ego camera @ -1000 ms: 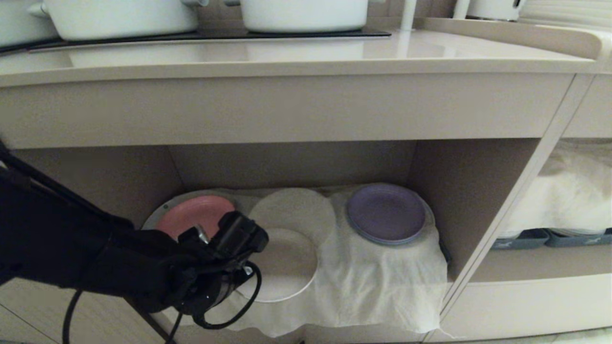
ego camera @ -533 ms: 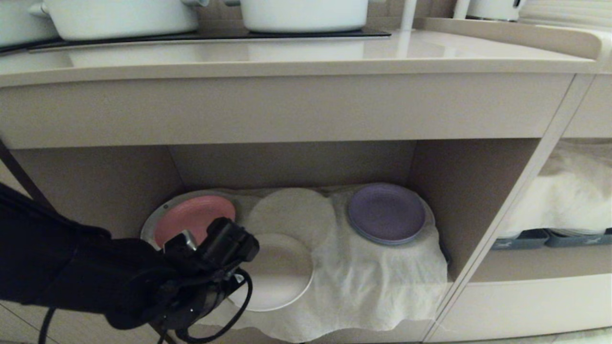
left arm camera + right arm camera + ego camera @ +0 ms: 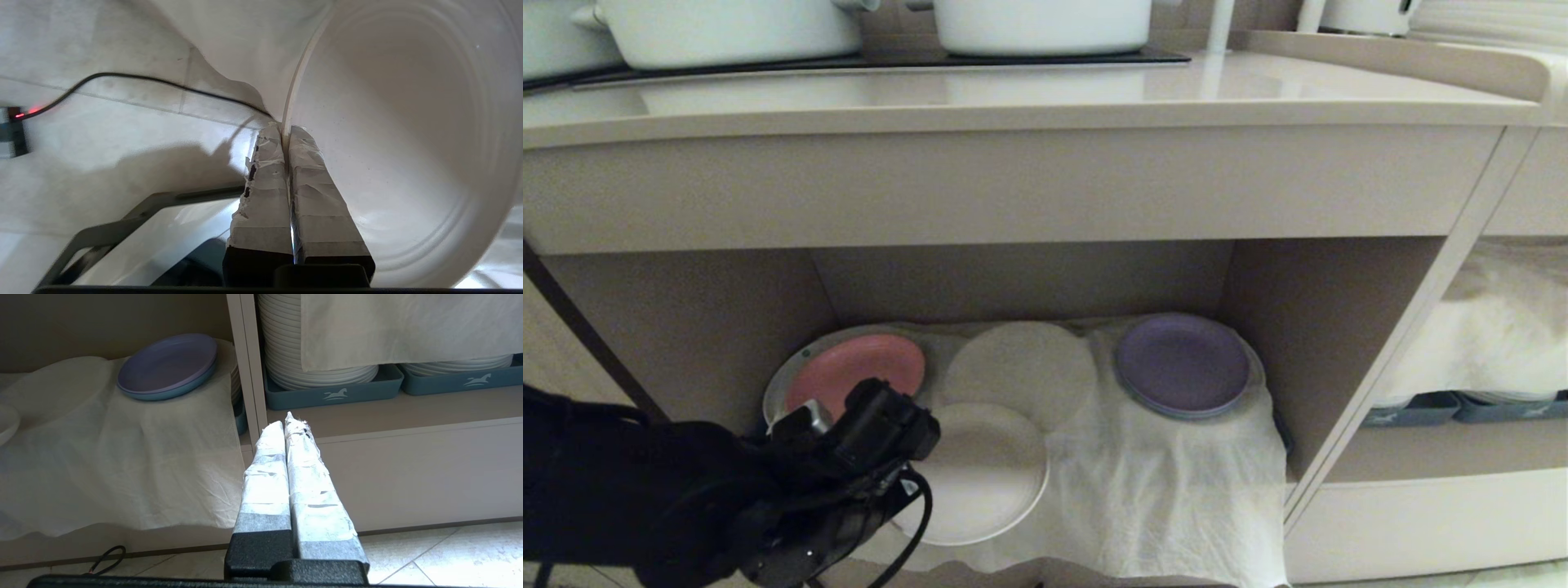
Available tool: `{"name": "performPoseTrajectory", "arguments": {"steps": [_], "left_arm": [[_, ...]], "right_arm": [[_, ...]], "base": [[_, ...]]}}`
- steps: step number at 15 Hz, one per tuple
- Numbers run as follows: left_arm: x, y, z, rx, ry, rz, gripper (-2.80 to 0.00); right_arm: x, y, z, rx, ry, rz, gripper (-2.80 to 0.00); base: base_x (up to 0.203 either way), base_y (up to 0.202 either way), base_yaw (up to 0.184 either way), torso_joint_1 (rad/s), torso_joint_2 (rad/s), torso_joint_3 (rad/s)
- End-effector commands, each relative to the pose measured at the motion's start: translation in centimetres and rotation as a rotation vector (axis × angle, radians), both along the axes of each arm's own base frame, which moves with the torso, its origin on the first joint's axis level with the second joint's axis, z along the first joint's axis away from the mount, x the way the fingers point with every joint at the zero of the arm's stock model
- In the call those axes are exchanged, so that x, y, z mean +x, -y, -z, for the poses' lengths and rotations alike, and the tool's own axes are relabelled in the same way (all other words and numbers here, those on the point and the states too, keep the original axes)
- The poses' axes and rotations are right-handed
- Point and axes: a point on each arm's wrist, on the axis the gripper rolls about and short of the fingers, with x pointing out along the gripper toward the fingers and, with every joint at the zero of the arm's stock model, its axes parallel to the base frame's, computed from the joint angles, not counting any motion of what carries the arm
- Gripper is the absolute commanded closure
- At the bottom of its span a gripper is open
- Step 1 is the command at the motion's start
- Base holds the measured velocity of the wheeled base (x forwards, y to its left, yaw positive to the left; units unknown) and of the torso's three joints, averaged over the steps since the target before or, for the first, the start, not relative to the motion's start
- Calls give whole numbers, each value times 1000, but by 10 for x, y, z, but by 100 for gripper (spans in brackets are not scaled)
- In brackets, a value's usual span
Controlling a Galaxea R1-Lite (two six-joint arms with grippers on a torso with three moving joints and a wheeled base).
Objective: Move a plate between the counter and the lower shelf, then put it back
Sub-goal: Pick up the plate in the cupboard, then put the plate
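The plate (image 3: 984, 478) is being pinched at its rim by the left hand (image 3: 286, 132), fingers (image 3: 263, 183) pressed together on the edge, in the lower left of the head view. The plate is being held at the front of the lower shelf (image 3: 1282, 327), over the wrinkled cloth (image 3: 1168, 490). Pink plate (image 3: 858, 371) and purple plate (image 3: 1183, 363) are lying farther back. The right hand (image 3: 288, 422) is being kept pressed together, empty, near the shelf divider. The tabletop (image 3: 1013, 94) is seen across the top.
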Motion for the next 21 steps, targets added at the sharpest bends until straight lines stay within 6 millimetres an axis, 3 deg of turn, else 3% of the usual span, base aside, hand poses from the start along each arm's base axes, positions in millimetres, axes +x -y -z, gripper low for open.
{"name": "performPoseTrajectory", "arguments": {"steps": [1,5,12,15,21], "left_arm": [[-4,-3,-8,-15,20,-7,0],[-14,-9,-13,-17,25,-3,0],[-48,-23,-28,-45,35,12,0],[-51,-25,-33,-43,43,14,0],[-76,-37,-57,-61,104,44,0]], "right_arm": [[0,0,0,0,0,0,0],[0,0,0,0,0,0,0],[0,0,0,0,0,0,0],[0,0,0,0,0,0,0],[0,0,0,0,0,0,0]], "base": [[0,0,0,0,0,0],[0,0,0,0,0,0],[0,0,0,0,0,0],[0,0,0,0,0,0],[0,0,0,0,0,0]]}}
